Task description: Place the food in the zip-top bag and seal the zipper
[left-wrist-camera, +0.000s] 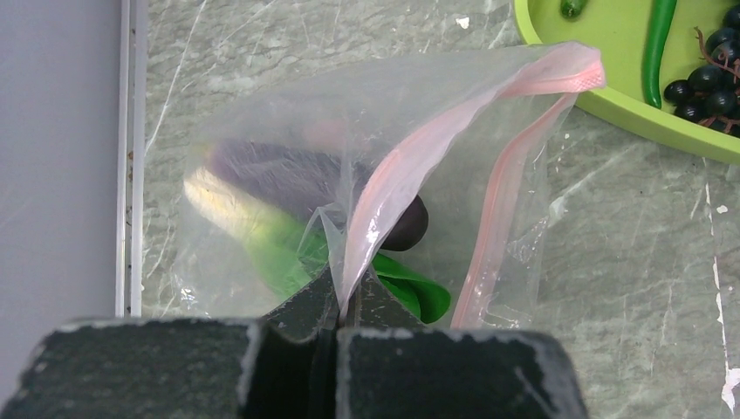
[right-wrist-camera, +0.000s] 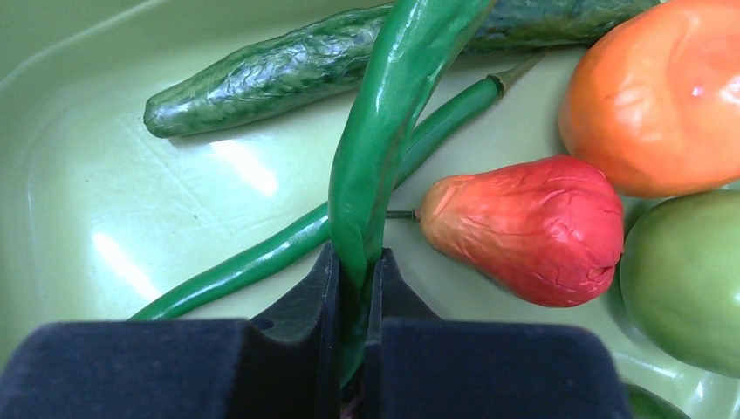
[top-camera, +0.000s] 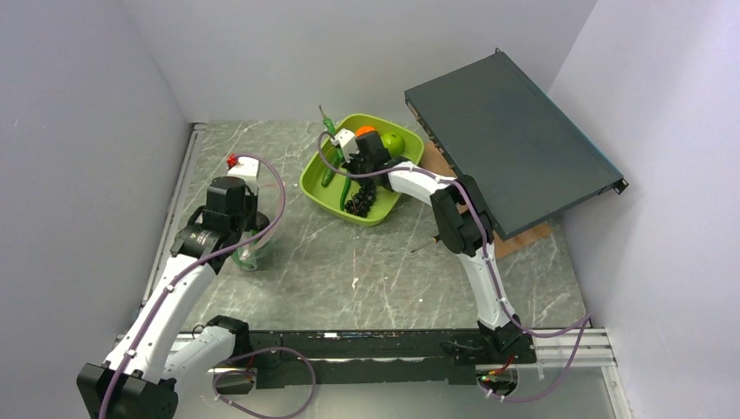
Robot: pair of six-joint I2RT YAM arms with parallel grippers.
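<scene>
My left gripper (left-wrist-camera: 340, 292) is shut on the pink zipper (left-wrist-camera: 419, 157) edge of the zip-top bag (left-wrist-camera: 262, 131) and holds its mouth open. The purple eggplant (left-wrist-camera: 288, 175) and the white-green leek (left-wrist-camera: 236, 214) lie inside the bag. In the top view the bag (top-camera: 249, 256) hangs under the left gripper at the table's left. My right gripper (right-wrist-camera: 353, 279) is shut on a green pod (right-wrist-camera: 384, 113) over the lime tray (right-wrist-camera: 78, 175). In the tray lie the cucumber (right-wrist-camera: 288, 70), another pod (right-wrist-camera: 262, 253), the orange (right-wrist-camera: 663, 96), the red pepper (right-wrist-camera: 532, 227), the green apple (right-wrist-camera: 689, 279) and the grapes (left-wrist-camera: 711, 83).
A dark flat panel (top-camera: 515, 148) leans at the back right, close behind the right arm, over a brown board (top-camera: 524, 240). The white block with a red plug is the left gripper's wrist camera. Grey walls close in on the left, back and right.
</scene>
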